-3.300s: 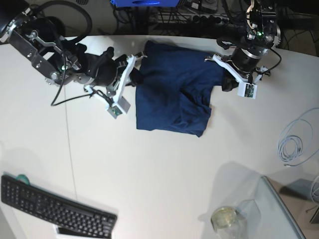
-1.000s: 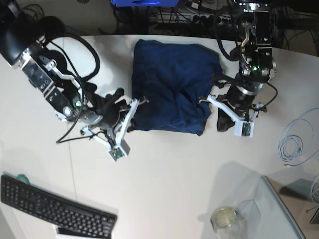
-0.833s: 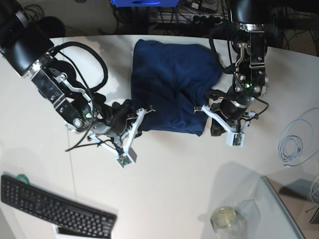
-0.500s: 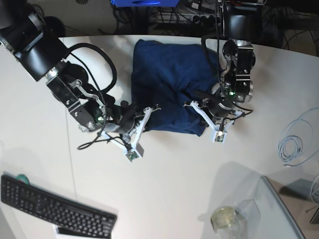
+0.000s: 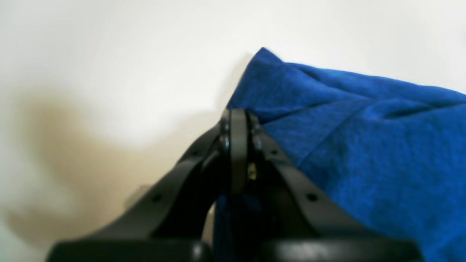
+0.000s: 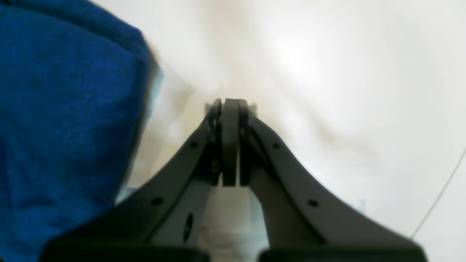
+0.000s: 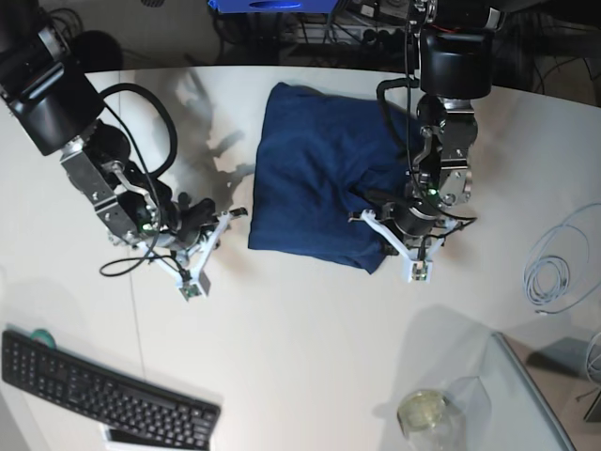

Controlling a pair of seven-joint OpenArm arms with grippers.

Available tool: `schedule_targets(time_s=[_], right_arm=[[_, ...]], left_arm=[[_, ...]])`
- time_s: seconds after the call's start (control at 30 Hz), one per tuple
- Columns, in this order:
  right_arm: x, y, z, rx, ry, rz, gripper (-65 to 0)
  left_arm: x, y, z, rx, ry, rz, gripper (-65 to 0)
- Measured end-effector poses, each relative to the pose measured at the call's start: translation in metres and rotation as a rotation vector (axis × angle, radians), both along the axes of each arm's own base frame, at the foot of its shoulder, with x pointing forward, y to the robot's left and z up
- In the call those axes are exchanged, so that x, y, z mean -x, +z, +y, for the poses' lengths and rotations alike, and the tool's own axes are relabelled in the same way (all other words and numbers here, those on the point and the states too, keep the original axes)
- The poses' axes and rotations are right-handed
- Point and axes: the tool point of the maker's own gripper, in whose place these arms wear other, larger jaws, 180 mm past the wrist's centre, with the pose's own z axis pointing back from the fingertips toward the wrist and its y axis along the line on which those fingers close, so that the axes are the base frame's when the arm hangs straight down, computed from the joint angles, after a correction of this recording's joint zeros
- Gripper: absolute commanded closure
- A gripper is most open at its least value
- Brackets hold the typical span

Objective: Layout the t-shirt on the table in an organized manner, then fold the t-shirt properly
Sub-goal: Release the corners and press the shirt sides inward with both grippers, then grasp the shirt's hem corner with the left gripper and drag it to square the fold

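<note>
- You have the t-shirt (image 7: 324,174) lying on the white bench (image 7: 300,357) as a compact, roughly rectangular block toward the far middle; no sleeves stick out, so it looks already folded over on itself at least once.
- Its near edge is uneven, with a lumpy corner on the side of your left hand (image 7: 392,246), so I would judge the fold unfinished or in need of tidying.
- Your left hand is closed. In the left wrist view the jaws meet with the blue cloth (image 5: 364,153) right against them and some cloth showing under the fingers, but you cannot tell from these pictures whether any fabric is pinched.
- Your right hand (image 7: 230,214) is closed on nothing. In the right wrist view the jaws meet over bare bench, with the shirt's edge (image 6: 65,109) just beside them and apart.
- What is probably left: squaring the near edge, and perhaps one more fold to make a smaller packet.
- A keyboard (image 7: 103,399) and a coiled cable (image 7: 554,268) sit well apart from the shirt.
</note>
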Motion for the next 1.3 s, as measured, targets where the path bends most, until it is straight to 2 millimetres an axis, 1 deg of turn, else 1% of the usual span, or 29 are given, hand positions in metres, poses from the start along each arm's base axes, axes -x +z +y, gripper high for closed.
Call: schedule_targets(time_s=[0.03, 0.1, 0.17, 0.2, 0.23, 0.27, 0.33, 0.4, 0.43, 0.47, 0.5, 0.57, 0.63, 0.67, 0.7, 0.8, 0.97, 1.07, 1.17, 1.2, 1.27, 1.3], right_arm=[[-0.002, 0.005, 0.004, -0.008, 0.008, -0.015, 0.0], [-0.006, 0.013, 0.01, -0.025, 0.016, -0.036, 0.0], [-0.006, 0.014, 0.011, -0.028, 0.018, -0.043, 0.0], [-0.004, 0.012, 0.011, -0.027, 0.017, -0.036, 0.0], [-0.001, 0.01, 0.01, -0.024, 0.018, -0.03, 0.0], [0.002, 0.007, 0.008, -0.021, 0.018, -0.021, 0.0], [0.01, 0.004, 0.009, -0.02, 0.024, -0.01, 0.0], [0.018, 0.009, 0.01, -0.038, 0.036, -0.022, 0.0], [0.021, 0.011, 0.008, -0.035, 0.044, -0.033, 0.0], [0.023, 0.013, 0.007, -0.036, 0.047, -0.035, 0.0], [0.025, 0.014, 0.003, -0.039, 0.041, -0.037, 0.0], [0.025, 0.018, -0.004, -0.058, 0.0, -0.044, 0.0], [0.026, 0.018, -0.011, -0.067, -0.031, -0.044, 0.0], [0.026, 0.017, -0.014, -0.064, -0.039, -0.042, 0.0], [0.026, 0.018, -0.015, -0.064, -0.042, -0.044, 0.0], [0.027, 0.017, -0.015, -0.066, -0.042, -0.04, 0.0], [0.032, 0.013, -0.015, -0.067, -0.043, -0.029, 0.0], [0.04, 0.01, -0.015, -0.068, -0.045, -0.017, 0.0], [0.045, 0.012, -0.011, -0.079, -0.036, -0.017, 0.0], [0.046, 0.013, -0.009, -0.083, -0.033, -0.019, 0.0], [0.046, 0.016, -0.006, -0.091, -0.031, -0.027, 0.0], [0.046, 0.017, -0.005, -0.095, -0.029, -0.028, 0.0]], left_arm=[[-0.005, 0.01, 0.001, -0.009, 0.0, -0.023, 0.0], [-0.021, 0.041, 0.0, -0.01, -0.003, -0.113, 0.0], [-0.037, 0.074, -0.001, -0.015, -0.009, -0.197, 0.0], [-0.04, 0.085, -0.001, -0.02, -0.012, -0.21, 0.0], [-0.04, 0.092, 0.001, -0.025, -0.008, -0.208, 0.0], [-0.035, 0.094, 0.004, -0.028, 0.0, -0.178, 0.0], [-0.023, 0.097, 0.019, -0.02, 0.054, -0.153, 0.0], [-0.004, 0.095, 0.038, 0.036, 0.126, -0.112, 0.0], [0.007, 0.092, 0.046, 0.065, 0.142, -0.093, 0.0], [0.017, 0.089, 0.05, 0.093, 0.134, -0.073, 0.0], [0.027, 0.085, 0.05, 0.131, 0.113, -0.062, -9.1], [0.05, 0.074, 0.054, 0.186, 0.098, -0.03, -31.1], [0.069, 0.063, 0.055, 0.211, 0.082, 0.016, -51.3], [0.076, 0.06, 0.053, 0.23, 0.075, 0.024, -59.7], [0.081, 0.058, 0.053, 0.248, 0.077, 0.029, -65.0], [0.089, 0.052, 0.042, 0.282, 0.026, 0.038, -65.0], [0.104, 0.019, 0.03, 0.324, -0.016, 0.133, -65.0], [0.104, 0.005, 0.026, 0.354, 0.001, 0.168, -65.0], [0.101, -0.002, 0.025, 0.372, 0.009, 0.17, -65.0], [0.097, -0.002, 0.021, 0.378, 0.003, 0.149, -65.0], [0.093, -0.005, 0.002, 0.395, -0.043, 0.126, -65.0], [0.093, -0.008, -0.006, 0.407, -0.057, 0.125, -60.9]])
